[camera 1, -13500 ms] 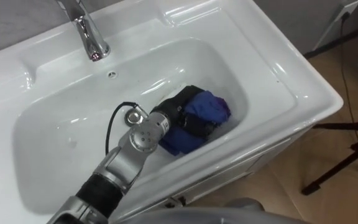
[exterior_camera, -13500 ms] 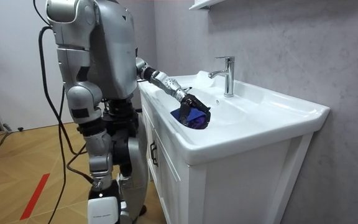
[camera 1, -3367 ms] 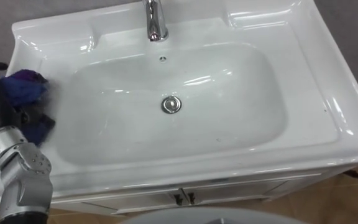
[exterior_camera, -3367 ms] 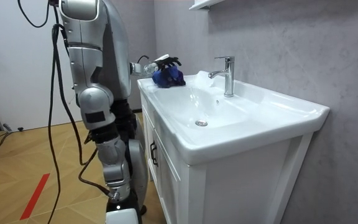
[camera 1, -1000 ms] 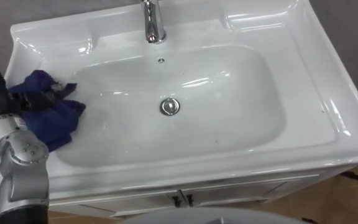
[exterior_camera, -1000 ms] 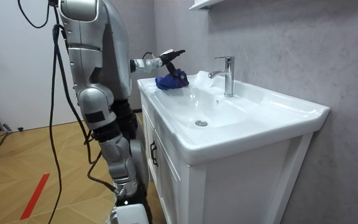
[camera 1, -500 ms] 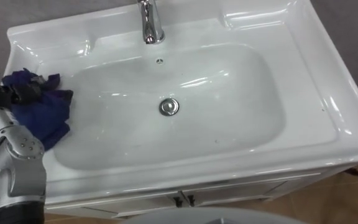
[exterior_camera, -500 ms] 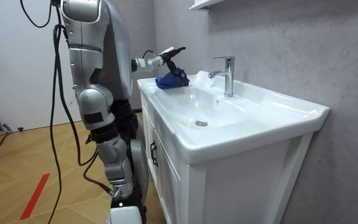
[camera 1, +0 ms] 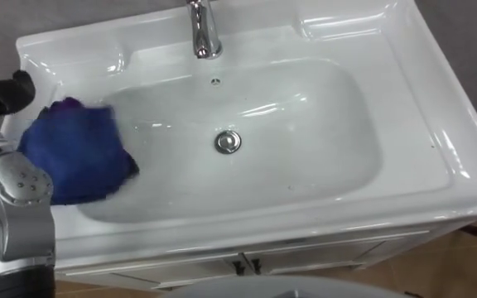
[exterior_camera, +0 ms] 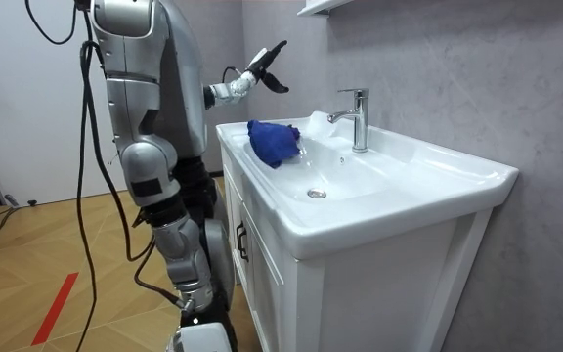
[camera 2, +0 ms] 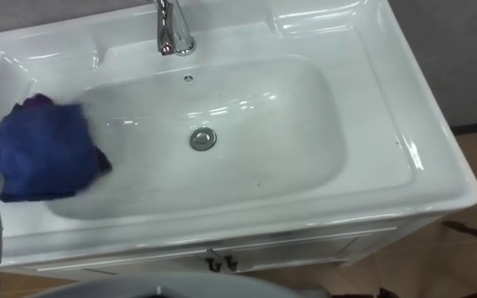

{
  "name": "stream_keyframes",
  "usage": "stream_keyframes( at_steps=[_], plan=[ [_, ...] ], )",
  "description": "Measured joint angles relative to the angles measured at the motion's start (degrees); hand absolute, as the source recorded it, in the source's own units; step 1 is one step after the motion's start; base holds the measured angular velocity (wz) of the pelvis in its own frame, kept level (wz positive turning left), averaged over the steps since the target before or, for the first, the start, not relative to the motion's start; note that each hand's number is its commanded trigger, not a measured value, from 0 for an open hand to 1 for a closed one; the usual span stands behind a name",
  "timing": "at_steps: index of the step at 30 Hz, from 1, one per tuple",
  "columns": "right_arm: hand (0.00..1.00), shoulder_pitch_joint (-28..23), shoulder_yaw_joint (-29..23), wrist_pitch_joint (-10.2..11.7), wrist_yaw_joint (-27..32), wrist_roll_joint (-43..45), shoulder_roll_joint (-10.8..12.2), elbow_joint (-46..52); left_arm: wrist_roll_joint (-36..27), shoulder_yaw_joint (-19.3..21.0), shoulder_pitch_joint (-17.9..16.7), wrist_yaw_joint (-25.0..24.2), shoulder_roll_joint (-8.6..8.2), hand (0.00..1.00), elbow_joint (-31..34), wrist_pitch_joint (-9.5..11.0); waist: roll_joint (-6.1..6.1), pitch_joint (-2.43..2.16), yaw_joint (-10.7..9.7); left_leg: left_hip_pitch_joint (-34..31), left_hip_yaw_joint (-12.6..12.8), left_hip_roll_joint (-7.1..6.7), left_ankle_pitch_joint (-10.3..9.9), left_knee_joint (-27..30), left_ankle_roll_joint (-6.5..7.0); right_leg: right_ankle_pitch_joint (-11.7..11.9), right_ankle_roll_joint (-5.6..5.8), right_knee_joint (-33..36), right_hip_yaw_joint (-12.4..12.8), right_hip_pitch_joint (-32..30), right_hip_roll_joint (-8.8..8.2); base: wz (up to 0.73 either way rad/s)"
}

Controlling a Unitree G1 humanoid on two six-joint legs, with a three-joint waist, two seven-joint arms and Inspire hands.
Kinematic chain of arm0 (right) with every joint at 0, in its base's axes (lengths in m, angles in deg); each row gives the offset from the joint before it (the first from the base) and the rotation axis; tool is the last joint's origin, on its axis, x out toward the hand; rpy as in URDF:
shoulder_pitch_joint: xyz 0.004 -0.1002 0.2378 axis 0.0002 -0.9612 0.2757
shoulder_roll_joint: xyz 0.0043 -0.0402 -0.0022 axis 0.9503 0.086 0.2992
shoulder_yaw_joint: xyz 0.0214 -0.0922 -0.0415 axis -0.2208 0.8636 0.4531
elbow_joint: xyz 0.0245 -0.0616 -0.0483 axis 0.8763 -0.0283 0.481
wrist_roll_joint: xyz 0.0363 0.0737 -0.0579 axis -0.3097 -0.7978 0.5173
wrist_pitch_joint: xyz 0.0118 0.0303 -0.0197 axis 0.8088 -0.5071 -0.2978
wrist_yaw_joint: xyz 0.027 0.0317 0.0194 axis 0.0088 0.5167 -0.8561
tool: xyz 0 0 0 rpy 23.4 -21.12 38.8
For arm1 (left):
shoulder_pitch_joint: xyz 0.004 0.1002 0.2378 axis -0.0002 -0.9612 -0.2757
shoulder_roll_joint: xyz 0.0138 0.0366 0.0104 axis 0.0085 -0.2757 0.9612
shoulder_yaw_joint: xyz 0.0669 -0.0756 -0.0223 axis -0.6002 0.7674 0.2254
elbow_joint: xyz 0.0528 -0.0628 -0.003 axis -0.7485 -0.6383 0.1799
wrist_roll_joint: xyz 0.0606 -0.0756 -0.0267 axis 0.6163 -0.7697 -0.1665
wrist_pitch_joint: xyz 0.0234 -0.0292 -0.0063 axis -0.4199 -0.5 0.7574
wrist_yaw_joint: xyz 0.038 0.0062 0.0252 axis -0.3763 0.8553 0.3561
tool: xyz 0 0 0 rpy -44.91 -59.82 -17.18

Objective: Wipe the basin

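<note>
A blue cloth [camera 1: 77, 157] lies loose on the white basin's [camera 1: 305, 157] left slope, partly over the rim; it also shows as the cloth [camera 2: 40, 151] and in the room view as the cloth [exterior_camera: 275, 142]. My left hand [exterior_camera: 267, 57] hangs in the air above and behind the cloth, open with straight fingers, touching nothing. In the left eye view the dark left hand [camera 1: 7, 91] sits at the far left edge beside the cloth. The drain [camera 1: 228, 141] lies at the bowl's middle.
A chrome faucet [camera 1: 204, 29] stands at the basin's back centre. The basin tops a white vanity cabinet [exterior_camera: 272, 284] against a grey wall. A shelf [exterior_camera: 316, 8] hangs above. I stand at the vanity's left end on a wooden floor [exterior_camera: 27, 284].
My left hand has let go of the blue cloth and risen up and away. The cloth has dropped onto the basin's left slope and spread out.
</note>
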Motion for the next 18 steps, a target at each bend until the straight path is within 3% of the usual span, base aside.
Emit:
stream_keyframes(
  at_steps=[6,14,18],
  plan=[
    [0.00,0.00,-0.02,0.90,-0.75,0.02,0.08,-0.05,0.01,1.49,1.03,0.13,0.00,0.00,0.01,1.22,0.00,-0.10,-0.07,-0.21,-0.02,0.00,0.00,-0.06,0.00,0.00,0.00,-0.01,0.00,-0.26,0.01,0.00],
    [0.00,-0.16,-0.03,1.22,-0.95,-0.04,0.29,-0.28,0.28,2.72,4.46,1.76,0.12,0.00,1.03,1.22,-0.12,-0.19,0.10,-0.20,0.00,0.00,0.00,0.00,-0.01,0.00,0.00,0.09,-0.08,-0.20,0.01,0.00],
    [0.00,-0.49,-0.54,1.25,-0.49,0.40,0.28,-0.35,0.82,4.61,4.64,3.46,0.92,0.00,3.54,1.66,0.18,-0.34,0.08,0.04,0.13,0.01,0.00,0.01,-0.01,0.00,0.00,0.15,0.17,-0.13,0.00,-0.03]
  ],
)
